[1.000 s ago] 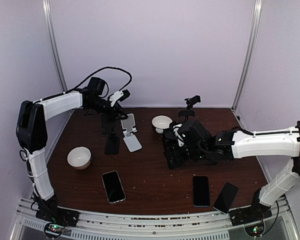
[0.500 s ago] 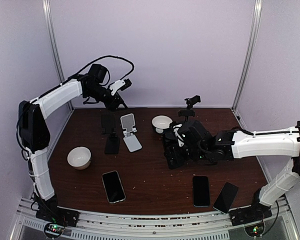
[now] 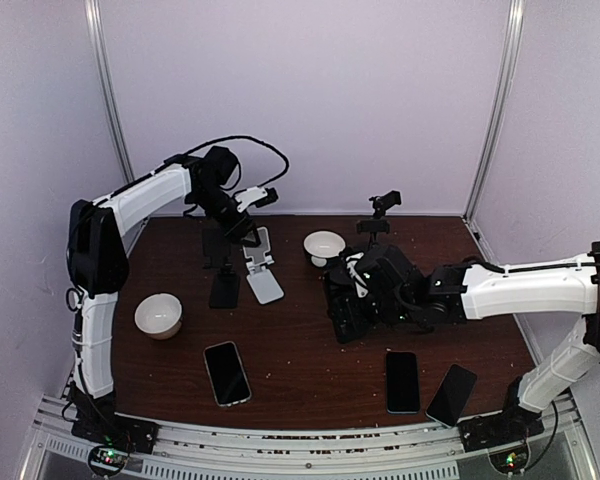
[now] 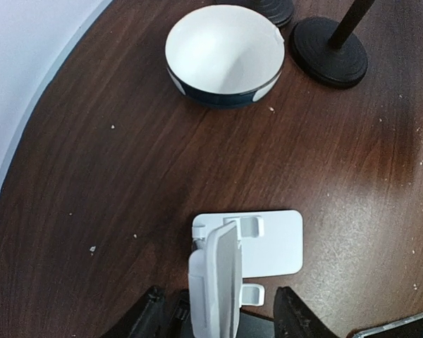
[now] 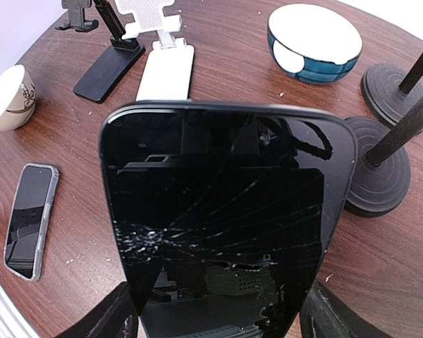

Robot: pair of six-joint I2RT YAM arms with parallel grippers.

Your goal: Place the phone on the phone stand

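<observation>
Nearest the arm bases, well short of the stand [image 3: 260, 265] and slightly to its left, a cased phone [image 3: 226, 372] lies flat on the table [image 3: 300, 350]. Two more lie equally short of the stand but far to its right: a flat phone [image 3: 402, 381] and, just beside it, a skewed phone [image 3: 451, 394]. A cream bowl [image 3: 159, 315] sits short of the stand and well to its left. Short of the stand on its right, the right gripper [image 5: 222, 320] is clamped on the phone [image 5: 225, 211], one of its fingers [image 5: 120, 313] on each side of the lower end. The cracked screen faces the wrist camera, and the phone is well apart from the stand. The stand itself is white, its base plate flat on the table and its back plate raised. A black stand [image 3: 220, 272] is just beside it on the left, not touching. The left gripper [image 4: 222, 317] hangs right over the stand's back plate with its fingers [image 4: 292, 317] spread, one either side of the plate and a gap showing on each side, holding nothing. Beyond the stand and to its right sits a blue bowl [image 4: 224, 56] with a white inside. A round black pole base [image 4: 329, 60] stands just beside the bowl, farther right of the stand.
</observation>
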